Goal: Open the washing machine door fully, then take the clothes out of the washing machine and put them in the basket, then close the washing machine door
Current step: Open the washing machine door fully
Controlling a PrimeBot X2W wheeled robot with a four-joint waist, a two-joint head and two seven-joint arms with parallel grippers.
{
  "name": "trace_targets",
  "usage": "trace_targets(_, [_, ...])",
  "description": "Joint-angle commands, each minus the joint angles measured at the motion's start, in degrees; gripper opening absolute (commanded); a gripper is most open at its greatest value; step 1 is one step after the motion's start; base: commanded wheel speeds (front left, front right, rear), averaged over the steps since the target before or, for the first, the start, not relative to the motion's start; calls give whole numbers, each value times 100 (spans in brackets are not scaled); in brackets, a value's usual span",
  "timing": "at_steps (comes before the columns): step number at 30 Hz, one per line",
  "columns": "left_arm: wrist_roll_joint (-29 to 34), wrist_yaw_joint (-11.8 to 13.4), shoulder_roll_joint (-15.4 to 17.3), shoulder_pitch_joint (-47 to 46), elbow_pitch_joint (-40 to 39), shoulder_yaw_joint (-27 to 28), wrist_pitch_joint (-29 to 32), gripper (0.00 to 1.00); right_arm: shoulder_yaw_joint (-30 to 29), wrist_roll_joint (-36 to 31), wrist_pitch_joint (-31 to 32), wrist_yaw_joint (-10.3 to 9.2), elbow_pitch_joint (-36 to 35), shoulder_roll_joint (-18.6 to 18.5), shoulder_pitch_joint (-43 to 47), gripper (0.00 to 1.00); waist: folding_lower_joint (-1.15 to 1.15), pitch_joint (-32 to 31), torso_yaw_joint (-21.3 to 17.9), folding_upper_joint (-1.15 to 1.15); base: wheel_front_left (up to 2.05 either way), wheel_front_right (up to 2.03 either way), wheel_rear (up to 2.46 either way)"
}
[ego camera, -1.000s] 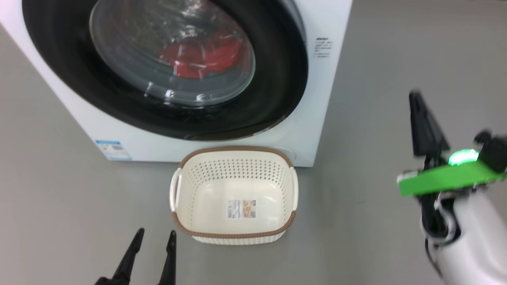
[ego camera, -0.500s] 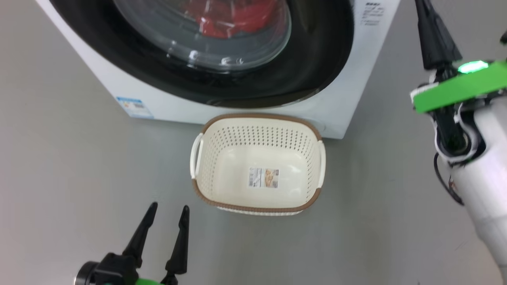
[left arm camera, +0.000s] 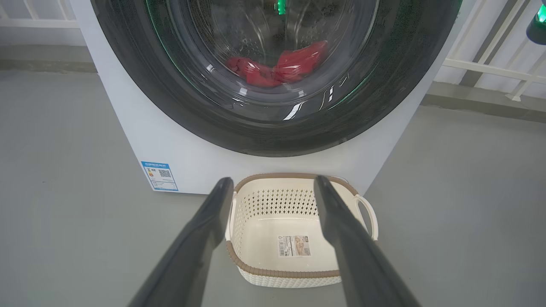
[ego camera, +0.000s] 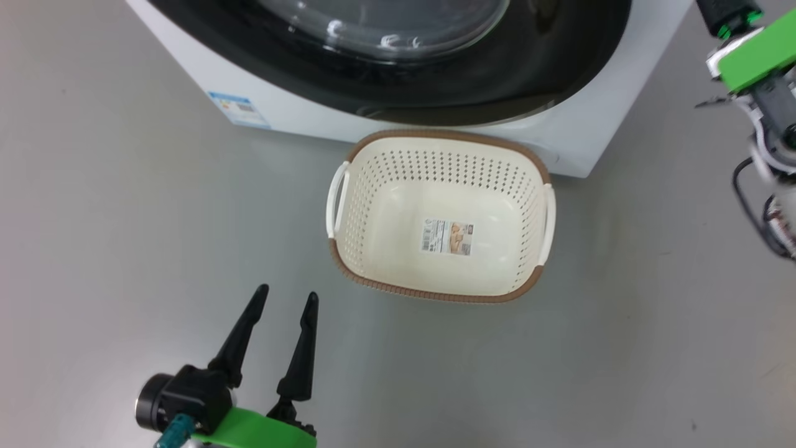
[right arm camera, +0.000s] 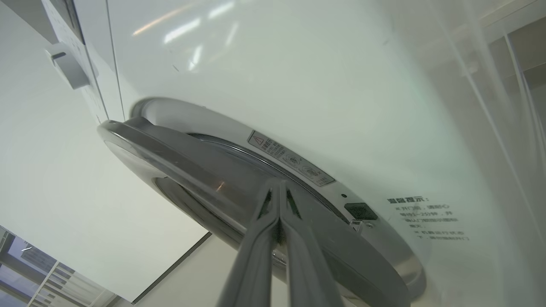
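The washing machine (ego camera: 298, 118) stands at the top of the head view, and its door (ego camera: 559, 74) shows a glossy black rim. Behind the door glass in the left wrist view lie red clothes (left arm camera: 277, 68); no white pieces show. The basket (ego camera: 435, 295) sits empty on the floor right before the machine. My left gripper (ego camera: 288, 292) hovers open well above the floor, left of and short of the basket (left arm camera: 273, 273). My right gripper (right arm camera: 278, 184) is shut with nothing in it, its tips at the edge of the door (right arm camera: 179, 170), beside the machine's front (right arm camera: 298, 85).
Grey floor spreads left and right of the basket. A blue label sticker (ego camera: 239, 111) marks the machine's lower left front. A warning label (right arm camera: 290, 157) and a dark latch hole (right arm camera: 360, 211) sit behind the door rim. White railings (left arm camera: 490, 64) stand to the right.
The camera has tilted down, so machine and basket shifted in the picture. My right arm has moved toward the door's right edge, its fingers leaving the head view. The left gripper shows more fully.
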Motion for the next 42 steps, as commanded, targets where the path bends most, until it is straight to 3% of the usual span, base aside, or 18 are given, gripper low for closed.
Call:
trace_targets(1, [-89, -50, 62, -154, -96, 158, -70, 100, 71, 175, 222, 3, -150, -77, -164, 0, 0, 184, 151, 0, 0, 0, 0])
trace_targets(9, [-162, -80, 62, -273, -49, 75, -70, 100, 168, 817, 1264, 3, 42, -257, -543, 0, 0, 329, 277, 0, 0, 0, 0])
trace_targets(16, [-242, -70, 62, -331, -27, -2, -70, 100, 251, 976, 1711, 3, 229, -239, -737, 0, 0, 396, 313, 0, 0, 0, 0])
trace_targets(42, [-191, -24, 62, -86, 104, -17, -70, 100, 608, 1113, 2240, 3, -202, -31, 202, 0, 0, -269, 309, 0, 0, 0, 0])
